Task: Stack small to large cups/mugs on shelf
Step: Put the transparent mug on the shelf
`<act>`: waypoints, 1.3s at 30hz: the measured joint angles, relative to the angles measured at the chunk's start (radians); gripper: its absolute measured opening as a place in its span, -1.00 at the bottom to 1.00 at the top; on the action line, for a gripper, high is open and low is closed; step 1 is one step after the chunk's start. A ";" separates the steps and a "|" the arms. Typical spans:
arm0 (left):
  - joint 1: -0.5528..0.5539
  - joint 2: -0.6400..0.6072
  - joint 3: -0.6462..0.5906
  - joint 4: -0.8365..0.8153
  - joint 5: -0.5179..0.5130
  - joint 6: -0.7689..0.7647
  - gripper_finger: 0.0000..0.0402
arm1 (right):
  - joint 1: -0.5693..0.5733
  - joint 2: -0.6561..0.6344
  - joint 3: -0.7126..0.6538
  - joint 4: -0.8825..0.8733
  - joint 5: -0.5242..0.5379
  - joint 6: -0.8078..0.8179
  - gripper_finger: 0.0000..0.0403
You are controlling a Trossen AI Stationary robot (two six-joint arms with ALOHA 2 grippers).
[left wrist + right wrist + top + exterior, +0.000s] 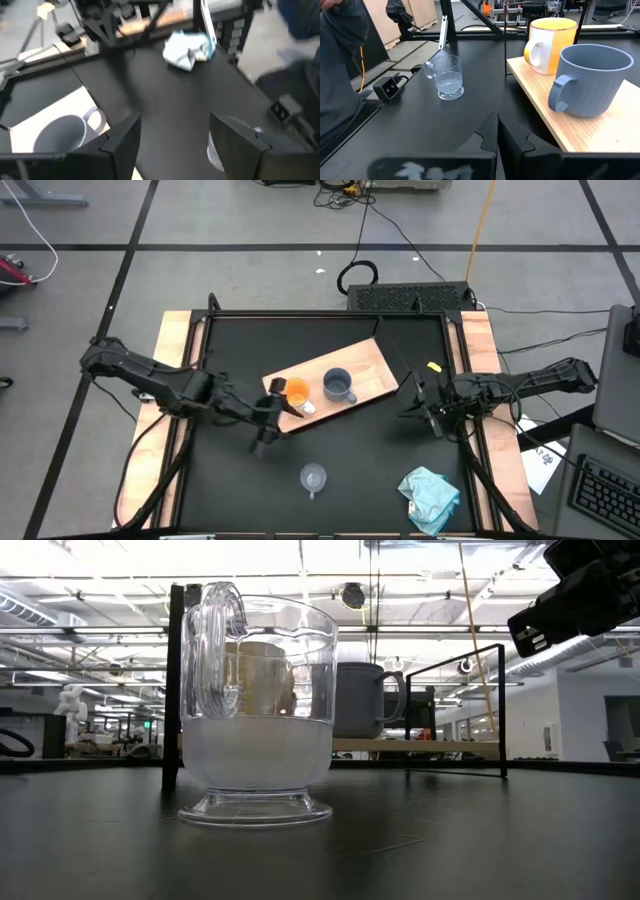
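Already the orange mug (pixel 296 391) and the blue-grey mug (pixel 338 385) stand upright side by side on the shelf (pixel 372 370), a light-wood board lying at an angle across the middle of the tabletop (pixel 230 480); the orange one sits near the board's left end, the blue-grey one around its middle. The clear glass cup (pixel 314 477) stands apart on the bare tabletop, toward the front edge. A crumpled pale teal cloth (pixel 432 493) lies near the front right corner. The left gripper (pixel 268 418) is just beside the orange mug, at the board's left end, its fingers spread wide with nothing between them. The right gripper (pixel 415 409) waits off the board's right end, fingers pressed together, empty.
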State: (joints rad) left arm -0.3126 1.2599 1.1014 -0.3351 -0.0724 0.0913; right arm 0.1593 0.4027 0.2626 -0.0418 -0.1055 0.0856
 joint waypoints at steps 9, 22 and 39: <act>0.037 0.214 0.260 -0.250 0.064 0.044 0.18 | 0.000 0.000 0.000 -0.003 0.000 0.027 -1.00; 0.079 0.455 0.493 -0.432 0.186 0.186 0.18 | 0.000 -0.114 0.000 -0.039 0.000 0.017 -1.00; 0.068 0.546 0.508 -0.410 0.290 0.282 0.18 | 0.000 -0.341 -0.068 -0.121 0.000 0.031 -1.00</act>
State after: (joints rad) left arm -0.2442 1.8063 1.6093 -0.7446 0.2173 0.3729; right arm 0.1589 0.0619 0.1948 -0.1627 -0.1058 0.1170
